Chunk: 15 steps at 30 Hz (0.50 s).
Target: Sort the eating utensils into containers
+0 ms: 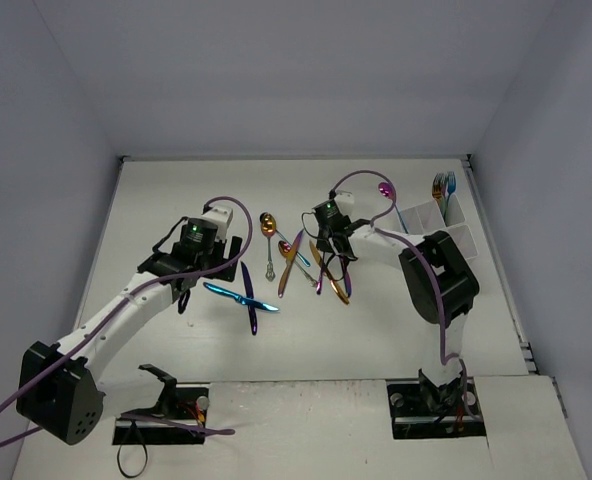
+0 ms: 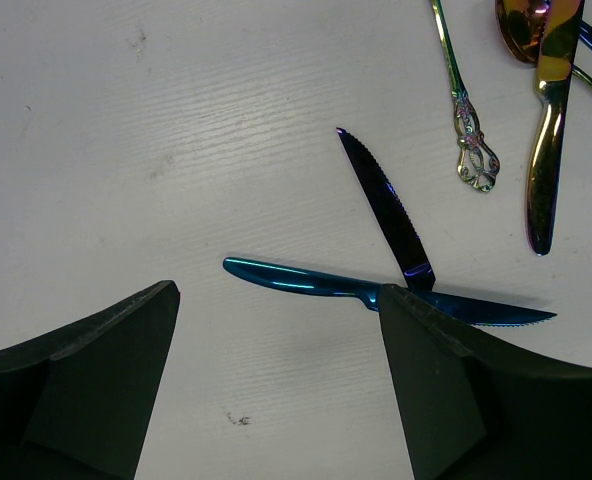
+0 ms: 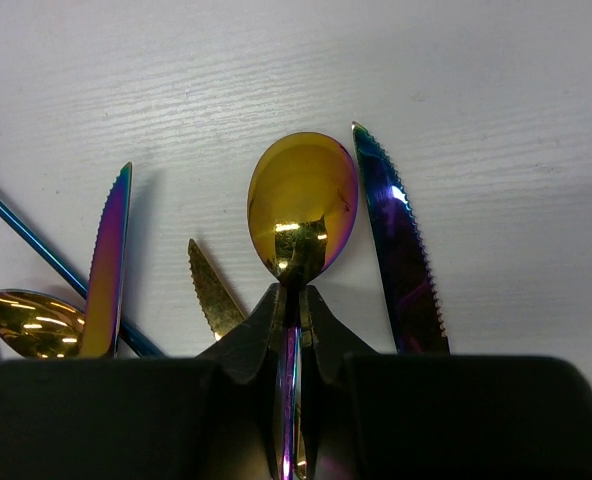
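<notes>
Left pincer spread wide, right pincer pinched tight, both arms extended forward

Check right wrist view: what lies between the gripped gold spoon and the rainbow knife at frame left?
A gold serrated knife tip lies between the spoon and that rainbow knife, touching neither where visible. Shows in the right wrist view.

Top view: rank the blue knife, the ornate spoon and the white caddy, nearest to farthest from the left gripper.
1. Blue knife, left of centre, crossing a purple knife.
2. Ornate spoon, mid-table, farther back.
3. White caddy, far right corner.
</notes>
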Tool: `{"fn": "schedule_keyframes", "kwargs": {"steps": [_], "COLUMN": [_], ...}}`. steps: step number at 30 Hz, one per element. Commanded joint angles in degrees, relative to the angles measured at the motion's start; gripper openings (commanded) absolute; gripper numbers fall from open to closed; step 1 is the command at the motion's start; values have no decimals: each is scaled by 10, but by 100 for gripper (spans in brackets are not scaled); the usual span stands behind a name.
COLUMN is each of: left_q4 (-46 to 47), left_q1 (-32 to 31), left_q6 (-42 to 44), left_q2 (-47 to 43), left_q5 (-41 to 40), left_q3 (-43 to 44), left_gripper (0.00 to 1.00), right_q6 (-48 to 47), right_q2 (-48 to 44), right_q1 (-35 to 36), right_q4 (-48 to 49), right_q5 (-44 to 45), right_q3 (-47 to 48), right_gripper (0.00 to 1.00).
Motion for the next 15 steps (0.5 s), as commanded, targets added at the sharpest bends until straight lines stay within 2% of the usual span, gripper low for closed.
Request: {"fn": "schedule_keyframes", "kwargs": {"steps": [1,8,15], "left_q4": [17,18,20], "left_q1": [5,5,5], "left_q6": [8,8,8], "left_q2": [-3,-7,-10], "left_q5": [-1,-4,-1], "left_q3": [20,20,18], "left_gripper": [78,78,78], "right_q6": [-18,-138,-269], "right_q2": [-30,-124,-196], "right_q1": [2,-10,-80], "right_q4": [4,9,76], "right_q5": [33,27,15], "right_q3": [40,74,65], "right_gripper": [0,0,0]}}
